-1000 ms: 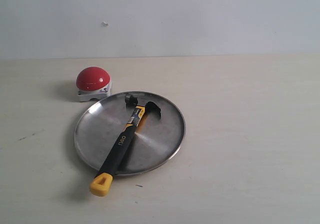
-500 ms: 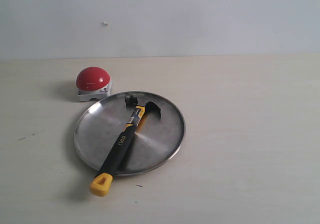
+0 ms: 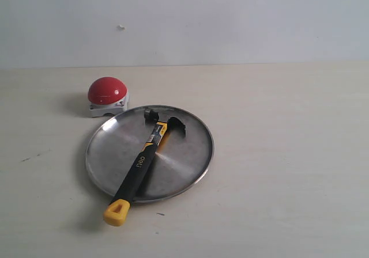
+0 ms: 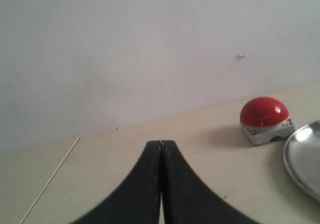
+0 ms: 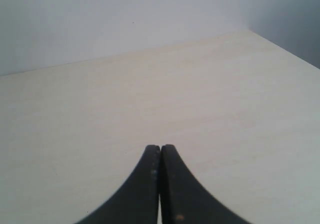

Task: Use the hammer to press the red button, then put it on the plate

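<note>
The hammer (image 3: pixel 141 160) lies slantwise on the plate (image 3: pixel 184 148), its dark head near the far rim and its yellow looped end hanging over the near rim onto the table. The red button (image 3: pixel 107 91) stands on its white-grey base just beyond the plate's far left edge. The left wrist view shows the red button (image 4: pixel 264 112) and a sliver of the plate (image 4: pixel 302 159) off to one side of my left gripper (image 4: pixel 161 143), which is shut and empty. My right gripper (image 5: pixel 160 147) is shut with nothing in it, over bare table. Neither gripper appears in the exterior view.
A pale wooden table (image 3: pixel 288 154) runs back to a plain grey-white wall (image 3: pixel 230 22). In the right wrist view the table's far corner (image 5: pixel 247 31) meets the wall.
</note>
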Controlling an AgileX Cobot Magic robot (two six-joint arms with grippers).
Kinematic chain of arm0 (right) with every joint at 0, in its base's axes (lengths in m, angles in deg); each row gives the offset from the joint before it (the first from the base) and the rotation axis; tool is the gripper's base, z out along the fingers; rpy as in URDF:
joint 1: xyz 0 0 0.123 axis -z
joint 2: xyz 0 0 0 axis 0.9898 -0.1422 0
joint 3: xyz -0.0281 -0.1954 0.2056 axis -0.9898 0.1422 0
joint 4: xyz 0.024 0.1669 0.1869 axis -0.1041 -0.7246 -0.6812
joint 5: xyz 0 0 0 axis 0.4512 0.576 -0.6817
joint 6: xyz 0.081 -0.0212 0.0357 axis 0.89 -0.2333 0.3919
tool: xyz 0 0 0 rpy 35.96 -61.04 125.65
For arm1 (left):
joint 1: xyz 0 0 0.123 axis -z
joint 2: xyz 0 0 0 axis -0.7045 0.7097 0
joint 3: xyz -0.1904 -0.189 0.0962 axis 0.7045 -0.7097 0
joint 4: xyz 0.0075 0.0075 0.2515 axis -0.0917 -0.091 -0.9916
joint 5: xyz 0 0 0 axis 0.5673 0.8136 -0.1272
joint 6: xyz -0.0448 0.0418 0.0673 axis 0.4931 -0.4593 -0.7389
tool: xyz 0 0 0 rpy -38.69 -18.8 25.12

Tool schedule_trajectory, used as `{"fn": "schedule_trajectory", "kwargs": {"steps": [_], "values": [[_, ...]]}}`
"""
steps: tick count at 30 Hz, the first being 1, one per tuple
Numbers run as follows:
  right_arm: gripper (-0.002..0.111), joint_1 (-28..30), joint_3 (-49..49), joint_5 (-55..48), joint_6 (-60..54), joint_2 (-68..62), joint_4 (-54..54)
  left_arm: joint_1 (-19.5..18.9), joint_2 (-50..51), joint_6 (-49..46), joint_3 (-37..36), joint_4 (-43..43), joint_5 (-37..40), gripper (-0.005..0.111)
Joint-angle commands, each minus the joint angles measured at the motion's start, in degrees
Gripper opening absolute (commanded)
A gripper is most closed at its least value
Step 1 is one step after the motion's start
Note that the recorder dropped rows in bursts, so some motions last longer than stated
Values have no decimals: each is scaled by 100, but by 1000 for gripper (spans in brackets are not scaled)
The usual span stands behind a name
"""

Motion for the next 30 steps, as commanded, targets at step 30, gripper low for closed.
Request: {"fn": "schedule_trajectory", "kwargs": {"steps": [30], "values": [[0,29,26,23,0,26,0,-7,-37,83,-19,-104,1657,0]]}}
